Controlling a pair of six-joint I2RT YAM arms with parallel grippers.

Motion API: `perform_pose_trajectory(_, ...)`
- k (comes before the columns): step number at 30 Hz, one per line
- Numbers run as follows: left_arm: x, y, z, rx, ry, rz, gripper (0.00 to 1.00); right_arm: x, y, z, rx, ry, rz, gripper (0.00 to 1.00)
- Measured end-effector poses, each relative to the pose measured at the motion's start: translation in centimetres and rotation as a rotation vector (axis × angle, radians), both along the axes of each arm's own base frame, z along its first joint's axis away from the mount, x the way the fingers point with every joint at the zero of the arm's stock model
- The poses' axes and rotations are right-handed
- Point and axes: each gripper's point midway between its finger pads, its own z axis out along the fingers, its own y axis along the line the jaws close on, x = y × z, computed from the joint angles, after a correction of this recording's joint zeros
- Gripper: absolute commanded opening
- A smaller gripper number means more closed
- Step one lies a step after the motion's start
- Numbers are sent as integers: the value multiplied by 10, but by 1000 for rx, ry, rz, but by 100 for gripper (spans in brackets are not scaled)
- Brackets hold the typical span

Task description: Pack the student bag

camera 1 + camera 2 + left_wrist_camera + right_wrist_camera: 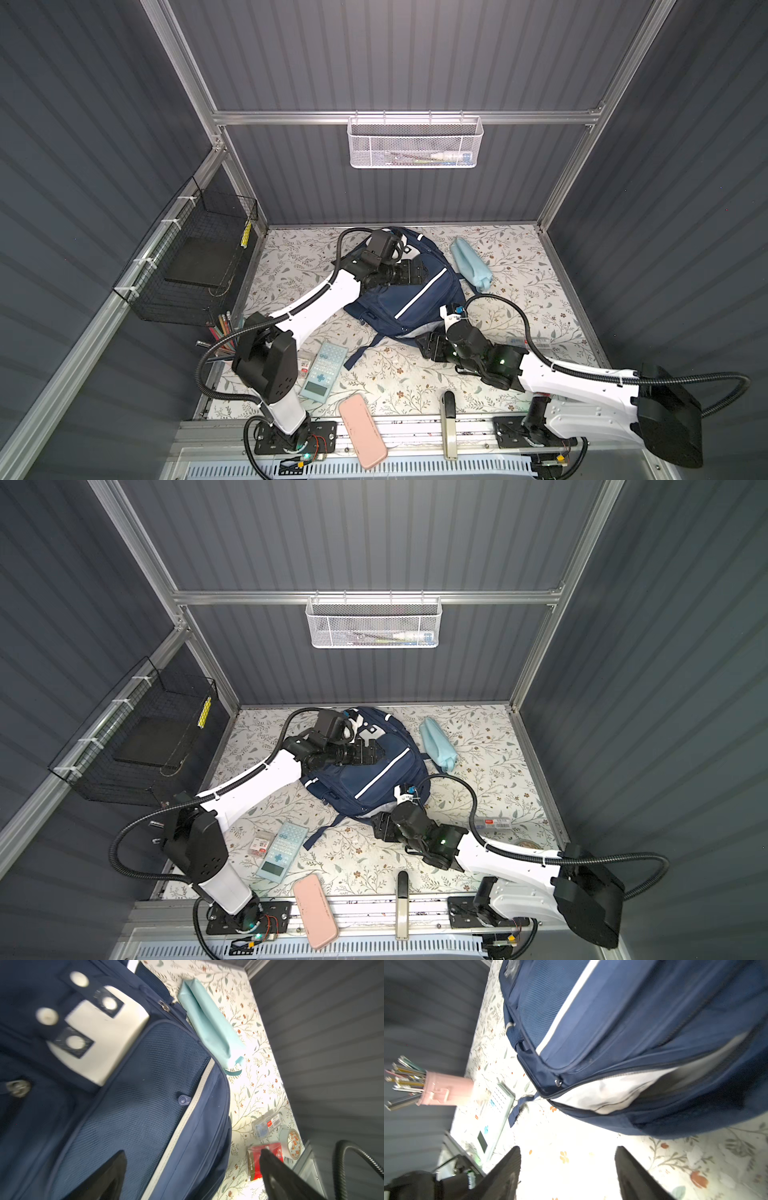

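The student bag (pixel 409 291) (pixel 365 775), navy with white stripes and patches, lies flat near the back middle of the floral table in both top views. My left gripper (pixel 415 272) (pixel 192 1152) hovers over the bag's upper front, open wide, with only fabric below it. My right gripper (pixel 424 345) (pixel 568 1148) sits just off the bag's near edge, open over the bare tablecloth, holding nothing. In the right wrist view the bag (pixel 633 1022) has a zip gaping along its side, showing white lining (pixel 612 1088).
A light blue pouch (pixel 471 264) lies right of the bag. A calculator (pixel 324 370), pink case (pixel 362 430) and black-and-cream stapler-like item (pixel 449 424) lie near the front. A pencil cup (pixel 224 328) and black wire basket (pixel 195 266) are left; small packs (pixel 536 343) and a tape roll (pixel 292 1142) are right.
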Motion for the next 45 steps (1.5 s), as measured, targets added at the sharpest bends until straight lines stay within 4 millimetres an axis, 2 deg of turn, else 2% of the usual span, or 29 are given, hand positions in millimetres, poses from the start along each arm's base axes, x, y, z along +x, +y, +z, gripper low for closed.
perform_pose_trajectory(2, -3, 25, 8, -29, -3, 58, 100, 0, 9, 0, -24, -1, 9, 79)
perform_pose_trajectory(5, 1, 75, 12, -89, -3, 187, 100, 8, 28, -4, -61, 7, 23, 85)
perform_pose_trajectory(7, 2, 106, -1, -116, 24, 275, 100, 15, 42, -6, -76, 10, 37, 92)
perform_pose_trajectory(9, 0, 134, -24, -114, 73, 359, 100, 20, 60, -7, -90, 13, 64, 93)
perform_pose_trajectory(12, -9, 152, -56, -89, 150, 432, 100, 28, 88, -6, -106, 11, 104, 94)
perform_pose_trajectory(15, -17, 160, -80, -86, 209, 492, 98, 31, 105, -2, -94, 3, 138, 97)
perform_pose_trajectory(17, -23, 165, -96, -102, 241, 542, 91, 30, 111, -3, -92, 6, 158, 98)
perform_pose_trajectory(21, -35, 175, -129, -143, 299, 650, 82, 28, 118, -14, -102, 28, 186, 98)
perform_pose_trajectory(24, -40, 181, -146, -185, 321, 727, 75, 26, 120, -18, -105, 40, 198, 98)
perform_pose_trajectory(27, -38, 183, -151, -232, 320, 771, 74, 25, 123, -16, -89, 38, 210, 98)
perform_pose_trajectory(31, -21, 179, -155, -284, 295, 786, 66, 24, 131, -10, -53, 22, 239, 97)
perform_pose_trajectory(34, -13, 175, -166, -295, 297, 783, 50, 22, 138, -6, -24, 14, 261, 97)
perform_pose_trajectory(37, -9, 171, -175, -305, 312, 775, 28, 21, 143, -11, -18, 16, 279, 96)
perform_pose_trajectory(39, -7, 169, -173, -317, 303, 764, 12, 20, 145, -17, -25, 24, 290, 95)
perform_pose_trajectory(41, -5, 166, -169, -334, 291, 753, 0, 18, 147, -25, -30, 33, 307, 93)
perform_pose_trajectory(45, -7, 165, -160, -338, 289, 735, 0, 17, 155, -36, -23, 42, 331, 88)
